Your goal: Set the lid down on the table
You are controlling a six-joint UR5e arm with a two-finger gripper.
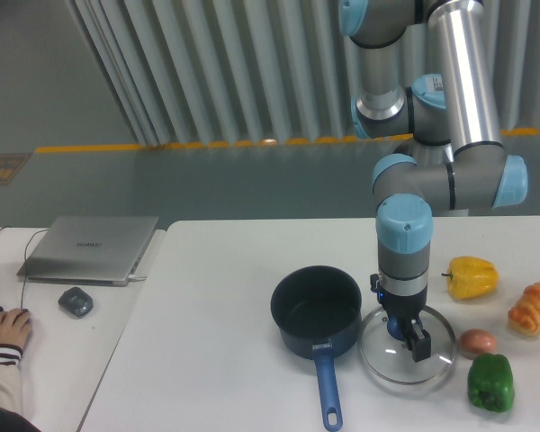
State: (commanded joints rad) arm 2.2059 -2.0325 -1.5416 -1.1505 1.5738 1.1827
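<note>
At lower right of the frame, the round clear glass lid with a thin metal rim (406, 349) is over the large white tabletop (216, 351), its left edge just beside the dark blue long-handled pot (317, 309). Straight above the lid's centre hangs the two-finger gripper (405, 328) of the silver and light-blue robot arm (405, 241), pointing down. Its dark fingers (419, 342) reach down to the blue knob at the lid's middle, and a bit of blue shows between them; whether they are clamped on the knob or standing slightly apart from it I cannot tell from this angle.

The pot sits open, its blue handle running toward the bottom edge of the frame. Right of the lid, a brown egg-shaped item (477, 341) lies near the rim, and a green bell pepper (490, 382) stands just below it at the lower right corner. Further up on the right lie a yellow bell pepper (472, 276) and, at the frame's right edge, an orange bread-like piece (533, 308).

At left, on a separate white desk (63, 360), rest a closed grey laptop (90, 248) and a grey mouse (75, 301). A person's hand (7, 328) in a striped cuff lies at the lower left edge.
</note>
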